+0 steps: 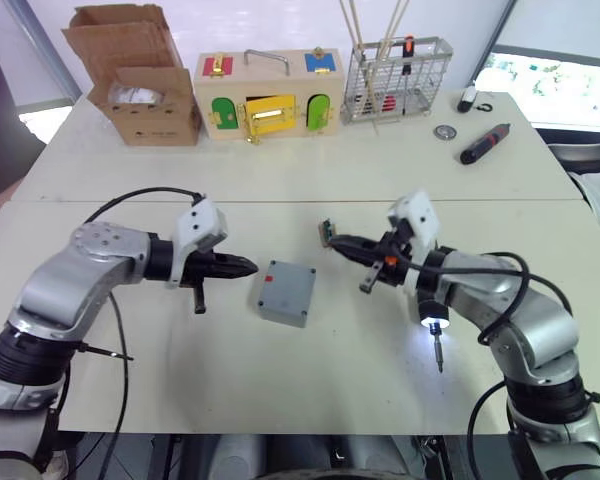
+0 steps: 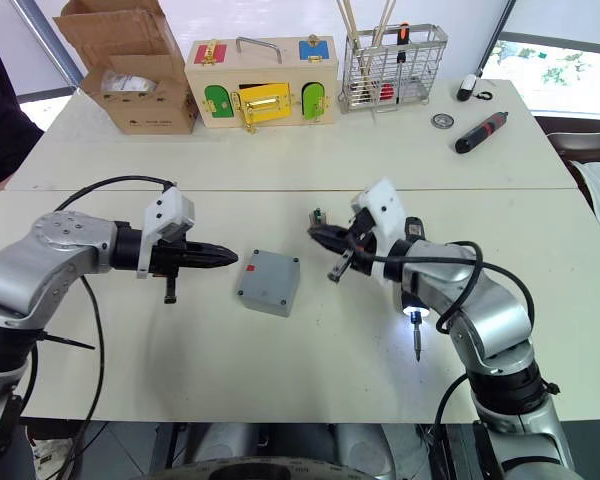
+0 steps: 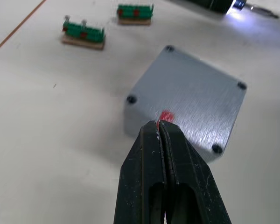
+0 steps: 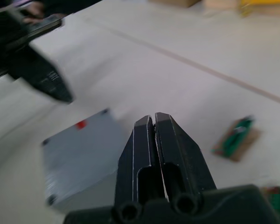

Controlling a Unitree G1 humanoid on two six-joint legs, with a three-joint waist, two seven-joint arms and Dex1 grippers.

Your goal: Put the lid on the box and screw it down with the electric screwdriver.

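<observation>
From the head camera, the box (image 1: pixel 285 292) sat on the table (image 1: pixel 310 390) between the two arms, its lid (image 1: pixel 289 283) already resting flush on top with dark screw holes at the corners. It looked like stiff, light metal with a smooth top, likely to slide if pushed from one side, so it would be best steadied by its opposite side walls. The left hand (image 1: pixel 242 267) pointed at the box from just beside it, apart from it, fingers pinched together and empty. The right hand (image 1: pixel 342 243) hovered near the box's far corner, forearm bent inward. The electric screwdriver (image 1: pixel 432 312) lay on the table under the right arm, lamp lit, bit aimed toward the near edge. It looked heavy and rigid, best gripped around its thick body. A smaller screwdriver (image 1: pixel 483 143) lay well apart at the far edge.

In the left wrist view, the left hand's fingers (image 3: pixel 155 154) were clenched shut with nothing between them, just short of the box wall bearing the red mark (image 3: pixel 165 115).

In the right wrist view, the right hand's fingers (image 4: pixel 175 149) were likewise pressed together, above the table beside the box.
</observation>
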